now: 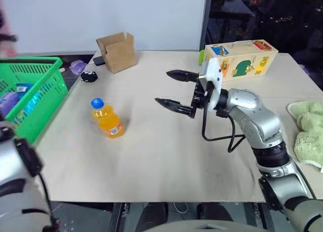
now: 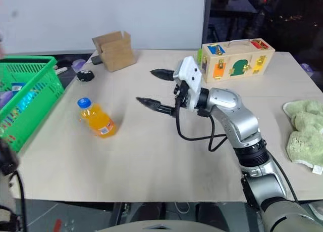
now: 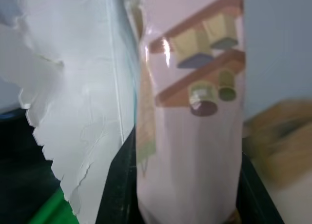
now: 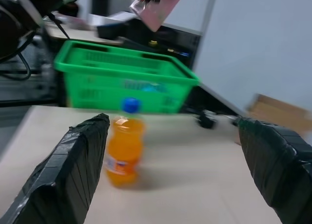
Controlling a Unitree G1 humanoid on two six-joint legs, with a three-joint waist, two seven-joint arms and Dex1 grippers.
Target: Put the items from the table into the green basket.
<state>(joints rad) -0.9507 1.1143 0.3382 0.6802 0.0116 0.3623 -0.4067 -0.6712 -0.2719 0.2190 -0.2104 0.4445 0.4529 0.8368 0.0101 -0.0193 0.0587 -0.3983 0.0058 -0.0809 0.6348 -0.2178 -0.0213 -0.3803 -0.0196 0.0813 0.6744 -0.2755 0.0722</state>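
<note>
The orange drink bottle [image 1: 107, 119] with a blue cap stands upright on the beige table [image 1: 166, 156], left of centre. My right gripper [image 1: 164, 88] hovers open over the table to the bottle's right, fingers pointing toward it with nothing between them. In the right wrist view the bottle [image 4: 124, 148] stands ahead between the spread fingers [image 4: 73, 170]. The pink packet [image 3: 195, 112] with printed pictures is clamped upright in my left gripper [image 3: 187, 204]. The right wrist view shows the packet [image 4: 158, 7] high above the green basket [image 4: 122, 63]. The basket [image 1: 30, 65] sits just off the table's left edge.
A brown cardboard box [image 1: 117, 51] stands at the table's back left, and a wooden toy box [image 1: 242, 60] at the back right. A green cloth [image 1: 308, 131] lies at the right edge. A small black object [image 1: 89, 76] lies near the back left corner.
</note>
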